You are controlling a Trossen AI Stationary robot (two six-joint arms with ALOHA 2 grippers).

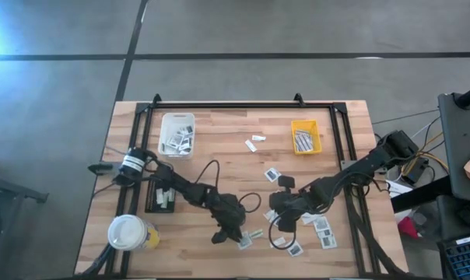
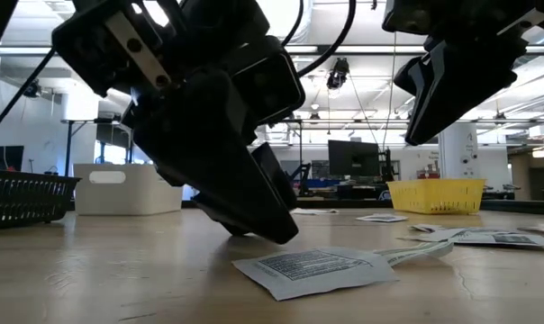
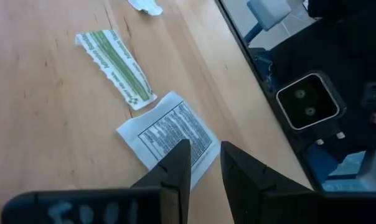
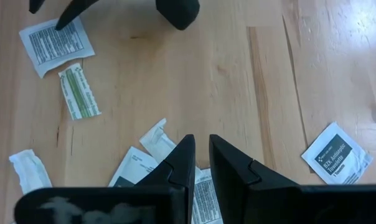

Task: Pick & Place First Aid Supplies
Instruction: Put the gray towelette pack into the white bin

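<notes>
The left gripper hangs low over a flat white packet lying on the tabletop, its fingers slightly parted and empty, straddling the packet's near edge. To pinch it cleanly, it should slide one finger under that edge. The right gripper waits nearby, narrowly parted.

From above, the contents of the white tray and yellow tray are too small to tell apart; the black tray is partly hidden under the left arm; at desk height, the left gripper fills the frame's left half, covering the desk behind it; packets at the right wrist frame's bottom are cut off by the dark fingers.
</notes>
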